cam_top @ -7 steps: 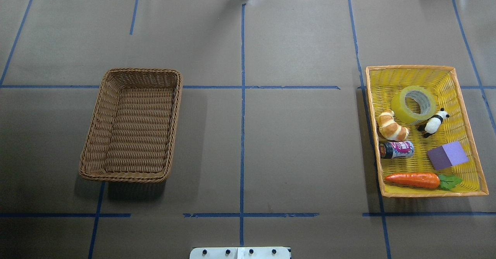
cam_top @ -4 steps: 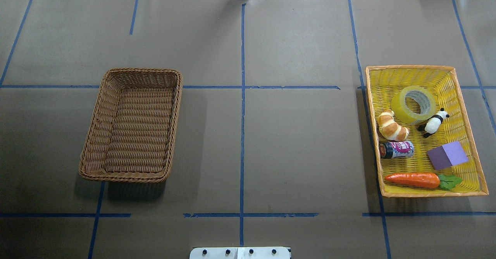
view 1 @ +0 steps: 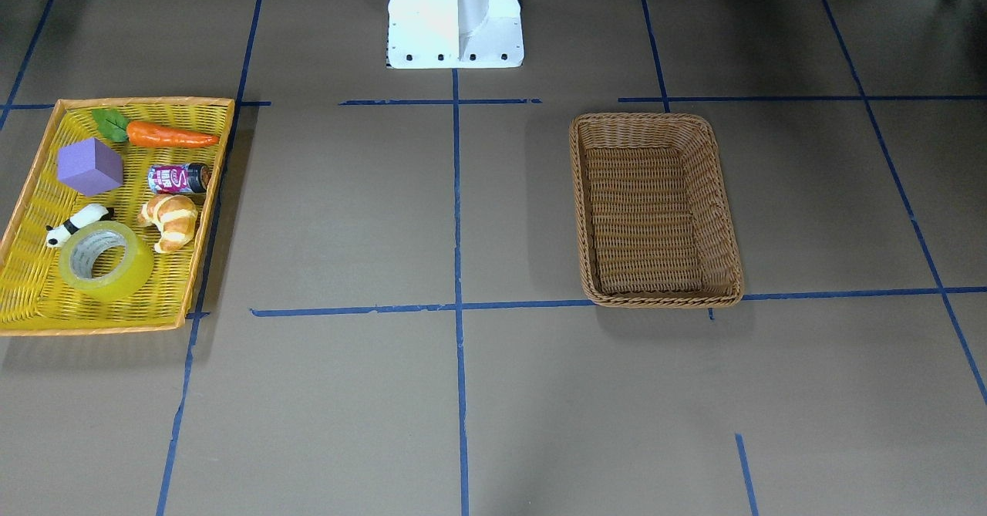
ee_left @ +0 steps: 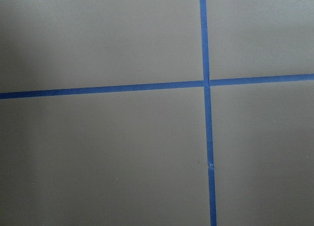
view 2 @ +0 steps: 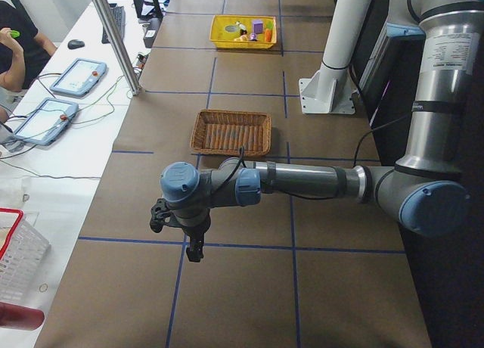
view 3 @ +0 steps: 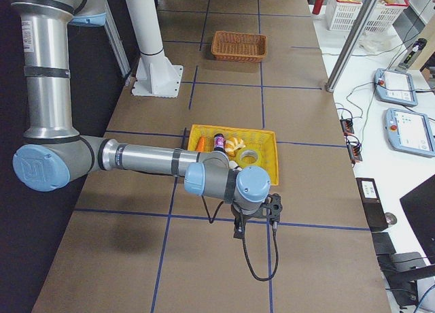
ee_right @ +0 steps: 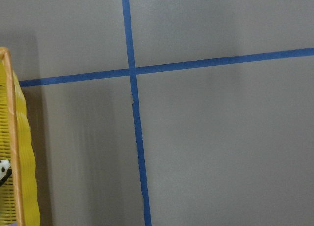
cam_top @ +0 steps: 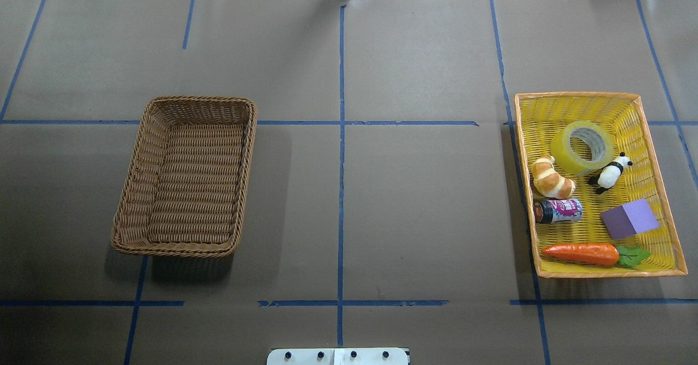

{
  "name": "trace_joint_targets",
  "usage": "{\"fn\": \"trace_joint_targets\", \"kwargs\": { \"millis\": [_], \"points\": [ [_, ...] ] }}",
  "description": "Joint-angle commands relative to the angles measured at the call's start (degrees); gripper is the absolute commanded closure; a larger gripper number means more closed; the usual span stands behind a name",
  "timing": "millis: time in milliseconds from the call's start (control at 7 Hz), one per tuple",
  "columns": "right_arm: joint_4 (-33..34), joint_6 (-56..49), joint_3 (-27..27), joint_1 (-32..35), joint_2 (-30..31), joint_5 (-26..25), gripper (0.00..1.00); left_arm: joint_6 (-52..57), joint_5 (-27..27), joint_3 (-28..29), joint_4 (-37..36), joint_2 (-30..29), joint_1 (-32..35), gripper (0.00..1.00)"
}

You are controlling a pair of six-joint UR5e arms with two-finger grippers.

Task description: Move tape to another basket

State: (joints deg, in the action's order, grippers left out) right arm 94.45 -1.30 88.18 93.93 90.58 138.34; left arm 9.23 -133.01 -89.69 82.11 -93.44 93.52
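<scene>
Brown paper crossed by blue lines (cam_top: 341, 190) covers the table (cam_top: 414, 201), and nothing has been picked up yet. The tape (cam_top: 570, 155) sits in the yellow tray (cam_top: 572, 108), well apart from the right fingers (view 3: 238, 230), which hang well above bare table just outside the tray's outer edge. It looks to be lying flat on one face, core hole up and axis vertical, so being round it offers no long side to line up on. A top-down pinch across the wall looks open. Close round it, and farther from those fingers than the tray rim, are a panda (cam_top: 611, 173) just beside it and a croissant (cam_top: 552, 178). Then come a can (cam_top: 559, 210), a purple block (cam_top: 630, 219) and a carrot (cam_top: 581, 253). That's tight company on two sides! The basket (cam_top: 147, 157) waits far across, nearer the left fingers (view 2: 195, 251), which hover outside it over a blue crossing. Both arms seem parked wide to keep the containers clear. Whether either pair of fingers is spread or closed, I cannot tell from these side views.
</scene>
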Motion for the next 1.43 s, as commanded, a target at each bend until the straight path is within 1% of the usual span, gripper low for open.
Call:
{"fn": "trace_joint_targets", "kwargs": {
  "millis": [0, 143, 286, 429, 571, 714, 857, 1000, 1143, 1286],
  "points": [
    [-0.1, 0.4, 0.5, -0.1, -0.4, 0.1, 0.0, 0.0, -0.1, 0.2, 0.3, 0.0, 0.0, 0.0],
    [0.0, 0.3, 2.2, -0.1, -1.0, 0.0, 0.0, 0.0, 0.0, 0.3, 0.4, 0.0, 0.0, 0.0],
    [0.0, 1.2, 2.3, -0.2, -1.3, 0.0, 0.0, 0.0, 0.0, 0.3, 0.4, 0.0, 0.0, 0.0],
    [0.2, 2.3, 2.4, -1.5, -4.6, 0.1, 0.0, 0.1, 0.0, 0.5, 0.4, 0.0, 0.0, 0.0],
    [0.2, 3.0, 2.6, -1.5, -6.2, 0.9, 0.0, 0.0, -0.1, 0.5, 0.4, 0.1, 0.0, 0.0],
    [0.0, 4.6, 3.4, -3.3, -6.5, 1.2, 0.0, 0.1, 0.0, 0.5, 0.4, 0.1, 0.0, 0.0],
    [-0.1, 13.5, 4.6, -6.5, -8.3, 1.1, 0.0, 0.1, -0.1, 0.5, 0.5, 0.1, 0.0, 0.0],
    [-1.4, 16.6, 6.9, -12.4, -9.2, -0.1, 0.0, 0.1, 0.0, 0.5, 0.5, 0.1, 0.0, 0.0],
    [-5.4, 23.2, 6.5, -16.2, -9.9, -1.7, 0.0, 0.0, 0.0, 0.4, 0.5, 0.0, 0.0, 0.0],
    [-13.7, 28.4, 6.2, -18.4, -8.9, -2.3, 0.0, 0.0, 0.0, 0.4, 0.5, -0.2, 0.0, 0.0]
  ]
}}
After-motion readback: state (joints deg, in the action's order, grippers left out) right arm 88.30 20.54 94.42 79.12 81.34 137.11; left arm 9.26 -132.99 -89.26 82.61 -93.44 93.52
